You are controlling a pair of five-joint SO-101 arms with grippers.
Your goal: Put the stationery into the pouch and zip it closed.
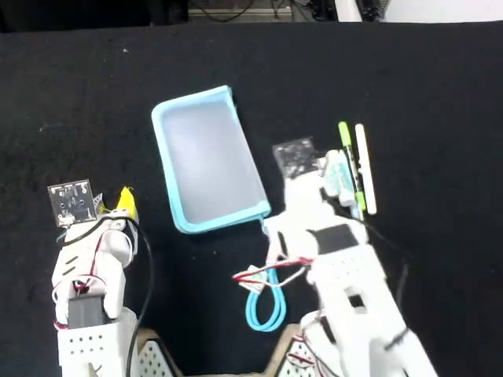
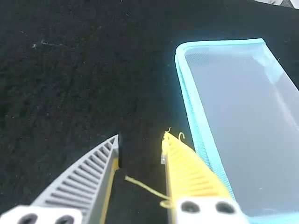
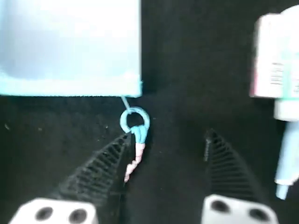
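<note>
High view: places the stationery (image 1: 357,165), slim hard pens with long axis 12 to 6, at 3 o'clock of the soft translucent blue pouch (image 1: 208,157), nearest the right arm (image 1: 338,259). Shows the right gripper (image 3: 168,135) spread wide and empty, zip ring (image 3: 134,120) just beside one ribbed finger. Leaves the left gripper (image 2: 141,136) part open, empty, beside the pouch.

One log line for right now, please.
pouch: on table | stationery: outside, beside pouch | left gripper: open, beside pouch | right gripper: open, by zipper pull

Bright, even light, hard contrast.
Glare washes the pouch (image 1: 208,161) pale; the black cloth (image 1: 94,94) swallows every shadow.
</note>
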